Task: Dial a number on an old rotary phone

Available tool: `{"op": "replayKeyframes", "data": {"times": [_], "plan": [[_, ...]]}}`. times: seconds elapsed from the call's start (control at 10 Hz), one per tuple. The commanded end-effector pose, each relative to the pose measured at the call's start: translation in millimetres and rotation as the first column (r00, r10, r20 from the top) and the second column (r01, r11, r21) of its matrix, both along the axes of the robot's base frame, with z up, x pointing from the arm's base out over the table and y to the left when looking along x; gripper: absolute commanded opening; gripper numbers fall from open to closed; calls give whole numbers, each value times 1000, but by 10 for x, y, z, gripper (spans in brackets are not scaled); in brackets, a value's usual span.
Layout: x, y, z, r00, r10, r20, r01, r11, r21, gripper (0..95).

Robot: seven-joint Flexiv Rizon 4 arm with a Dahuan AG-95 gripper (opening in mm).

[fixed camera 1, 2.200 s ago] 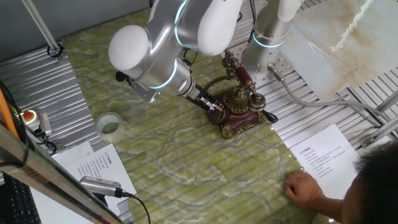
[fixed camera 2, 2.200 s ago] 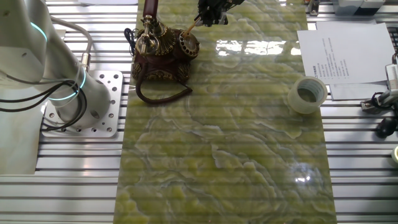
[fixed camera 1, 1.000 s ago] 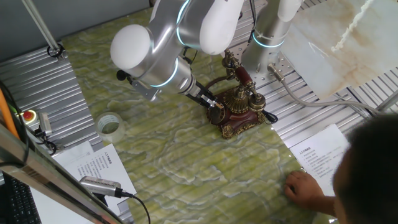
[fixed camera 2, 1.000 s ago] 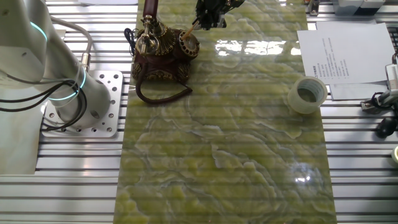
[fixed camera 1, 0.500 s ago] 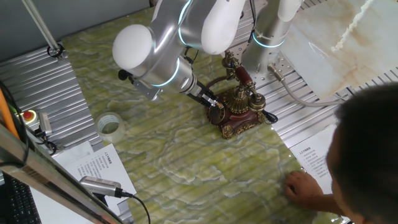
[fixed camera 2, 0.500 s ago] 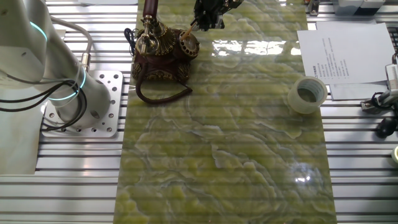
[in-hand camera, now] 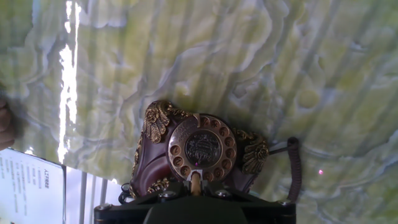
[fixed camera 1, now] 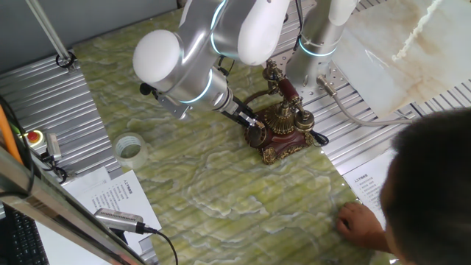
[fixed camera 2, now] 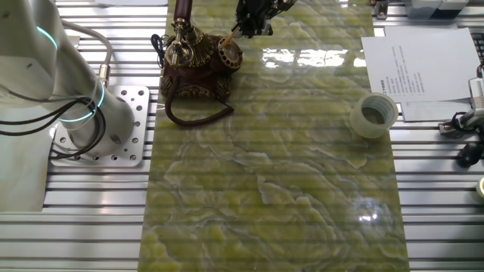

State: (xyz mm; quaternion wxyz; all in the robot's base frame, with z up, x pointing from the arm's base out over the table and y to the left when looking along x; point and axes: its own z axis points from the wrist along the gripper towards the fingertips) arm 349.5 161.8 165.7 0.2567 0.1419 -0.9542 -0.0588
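Our jaws pinch a thin stick (in-hand camera: pixel 196 182), and its tip sits in a hole at the near edge of the dial (in-hand camera: pixel 203 148) on the old rotary phone (fixed camera 1: pixel 283 125), right ahead of our gripper (fixed camera 1: pixel 255 125). We think we should push the stick gently around the circle and keep the tip down in the hole so it does not slip out.

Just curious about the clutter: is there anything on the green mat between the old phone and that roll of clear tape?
Nothing: in the other fixed view only bare green mat lies between the rotary phone and the tape roll.

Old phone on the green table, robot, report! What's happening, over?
Gripper at the round dark dial, thin stick poked into it. Small red-brown, gold-trimmed rotary phone upright, handset cradled. Nothing blocking. Over.
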Motion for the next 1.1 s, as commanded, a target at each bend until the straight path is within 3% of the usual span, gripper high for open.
{"op": "replayKeyframes", "data": {"times": [0.1, 0.6, 1.1], "plan": [[-10, 0, -16, 1000, -6, -3, 6, 1000, -7, 0], [-7, 4, -17, 1000, -27, -7, 26, 999, -32, 0], [-5, 16, -17, 999, -39, -7, 39, 999, -35, 0]]}}
